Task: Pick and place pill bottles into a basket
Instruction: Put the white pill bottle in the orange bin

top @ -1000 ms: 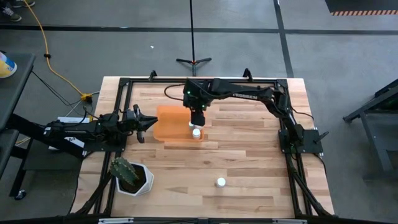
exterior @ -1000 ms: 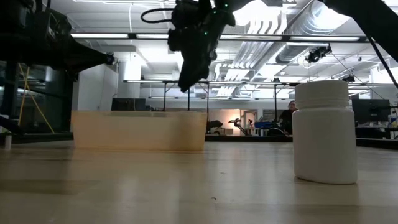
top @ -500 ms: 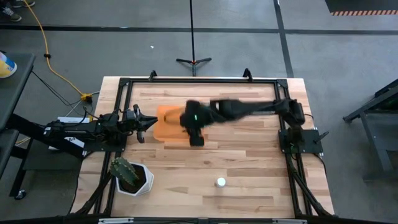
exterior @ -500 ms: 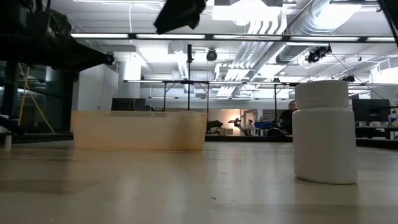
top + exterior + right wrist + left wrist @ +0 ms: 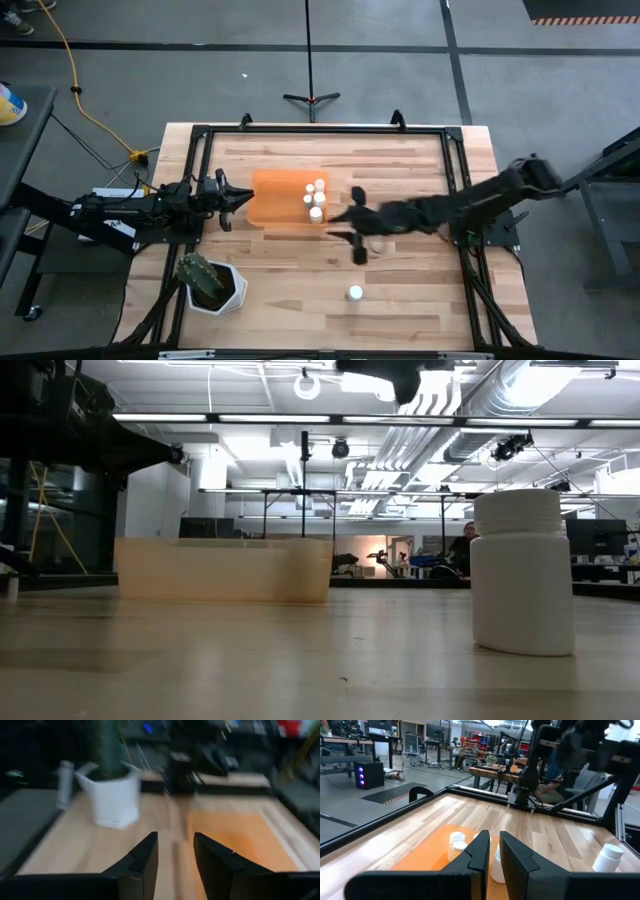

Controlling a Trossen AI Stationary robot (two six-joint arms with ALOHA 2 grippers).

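Observation:
The orange basket (image 5: 280, 205) lies left of the table's middle, with four white pill bottles (image 5: 315, 198) standing in its right end, also seen in the left wrist view as bottles (image 5: 456, 842). One more pill bottle (image 5: 354, 293) stands alone near the front edge and looms large in the low view as bottle (image 5: 522, 572). My right gripper (image 5: 340, 220) hovers blurred just right of the basket, high above the table, open and empty (image 5: 175, 854). My left gripper (image 5: 238, 197) waits level at the basket's left end, slightly open with nothing between its fingers (image 5: 494, 852).
A white angular pot with a green cactus (image 5: 208, 283) stands at the near left corner, also in the right wrist view (image 5: 112, 795). A black frame (image 5: 320, 130) runs around the table's edges. Bare wood lies between the basket and the lone bottle.
My right gripper has swung fast away from above the basket's right end, toward the table's right and near side, and has tipped from pointing down to nearly level. The bottles in the basket that the arm covered now show. The left arm has kept still.

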